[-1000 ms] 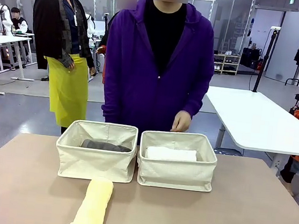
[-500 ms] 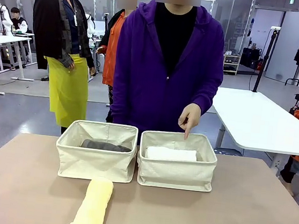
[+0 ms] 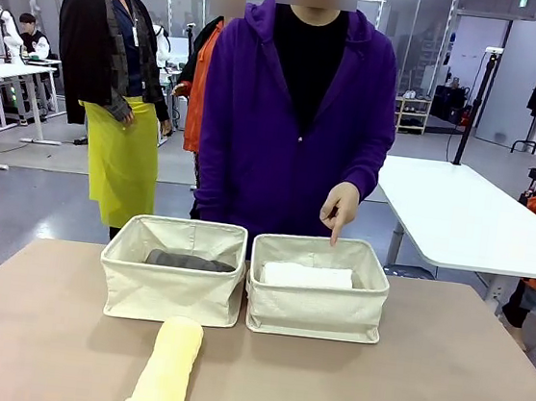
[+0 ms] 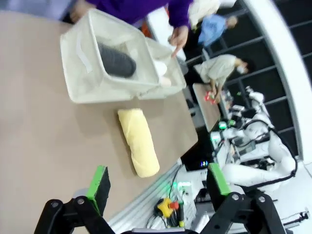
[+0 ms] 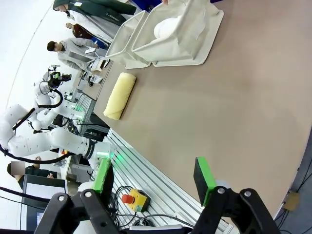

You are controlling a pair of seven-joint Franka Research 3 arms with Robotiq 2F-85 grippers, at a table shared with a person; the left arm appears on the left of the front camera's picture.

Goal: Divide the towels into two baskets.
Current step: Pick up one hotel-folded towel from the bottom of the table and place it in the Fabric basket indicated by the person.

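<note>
The left tool (image 4: 158, 178) and right tool (image 5: 152, 171) are hanging spread wide, gripping nothing. A pale yellow terry towel roll (image 3: 167, 368) is lying on the brown counter (image 3: 423, 373), near the left cream canvas basket (image 3: 170, 291), which is holding a dark grey towel roll (image 3: 188, 261). The right cream canvas basket (image 3: 314, 307) is holding a white towel roll (image 3: 306, 276); a person's hand (image 3: 340, 209) is pointing down over its far rim.

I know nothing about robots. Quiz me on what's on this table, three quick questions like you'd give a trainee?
1. True or false: the pale yellow towel lies inside a basket.
2. The person's hand points down at the basket holding which towel? A dark grey, B white, C cream.
3. Fill in: the left claw and right claw both stand ____, holding nothing.
Key: 1 false, it lies on the table. 2 B. 3 open.
</note>
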